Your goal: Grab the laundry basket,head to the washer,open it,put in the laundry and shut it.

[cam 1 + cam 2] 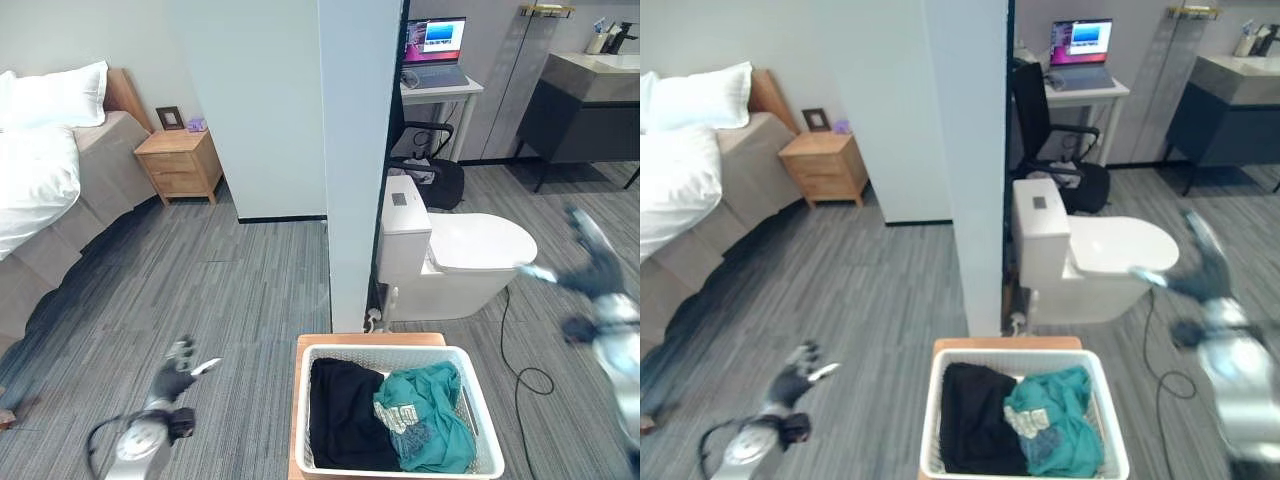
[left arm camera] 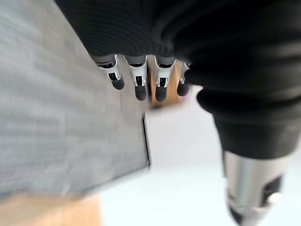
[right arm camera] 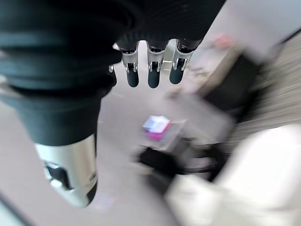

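The white laundry basket (image 1: 480,400) is sitting on a small wooden stand (image 1: 370,340) right in front of the robot, and everything else is placed around it. Inside the basket, a black cloth (image 1: 340,410) is lying on the left and a teal shirt (image 1: 430,410) is lying on the right, touching each other. The left hand (image 1: 178,372) is hanging over the grey floor (image 1: 230,290) well to the left of the basket, touching nothing, with its fingers spread wide. The right hand (image 1: 592,262) is hanging in the air well to the right of the basket, also holding nothing, with its fingers and thumb spread wide. Just behind the basket a white toilet (image 1: 455,250) is standing beside a pale wall (image 1: 360,150). Far behind the basket, a laptop (image 1: 435,50) is glowing on a white desk (image 1: 445,92). Behind and to the left of the basket a bed (image 1: 50,170) and a wooden nightstand (image 1: 180,160) are standing. The left wrist view is showing its straight fingers (image 2: 140,84) side by side. The right wrist view is showing straight fingers (image 3: 153,73) too, with the laptop (image 3: 157,127) as a bright blur beyond them.
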